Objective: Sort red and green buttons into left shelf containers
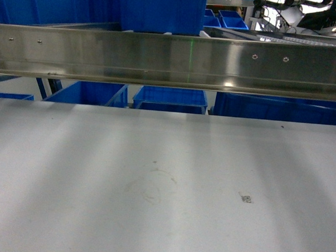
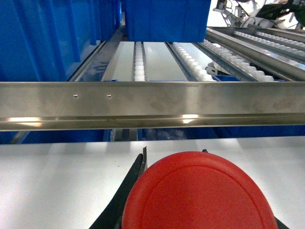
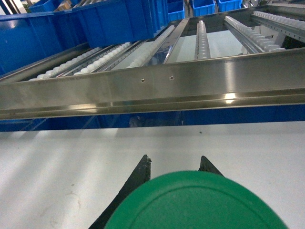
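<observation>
1. Nearest the left wrist camera, your left gripper is clasping the red button, a smooth, rigid disc; it is looking light and slippery, so keep gripping across its rim.
2. Likewise, your right gripper is clasping the green button.
3. Beyond the steel rail, the blue crates are waiting on the roller shelf.

A steel rail bars the way across the whole front of the shelf. Below the rail, a low gap opens over the white surface toward blue crates. Above the rail, another blue crate blocks the middle roller lanes.
</observation>
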